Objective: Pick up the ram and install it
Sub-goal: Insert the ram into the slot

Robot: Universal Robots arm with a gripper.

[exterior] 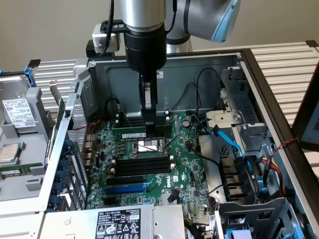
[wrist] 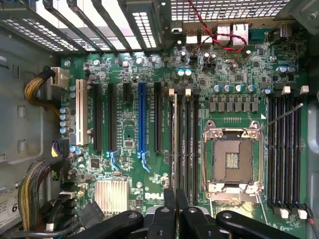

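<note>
The ram point(exterior: 130, 135), a long green stick with a white label, stands on edge over the motherboard point(exterior: 182, 172), just behind the open CPU socket point(exterior: 149, 147) in the exterior view. My gripper point(exterior: 148, 130) reaches straight down into the computer case, its fingertips clamped on the stick's top edge to the right of the label. In the wrist view the gripper point(wrist: 175, 198) has its two black fingers point(wrist: 168, 209) almost together. What looks like the ram's thin top edge point(wrist: 175, 144) runs out from between them, lined up along a black memory slot beside the socket point(wrist: 233, 162).
Empty black memory slots point(exterior: 144, 167) and a blue expansion slot point(exterior: 124, 189) lie in front of the socket. Blue and black cables point(exterior: 229, 142) and drive bays crowd the exterior view's right. The case walls point(exterior: 199, 74) close in around the board. A hard drive point(exterior: 17, 112) lies outside at the left.
</note>
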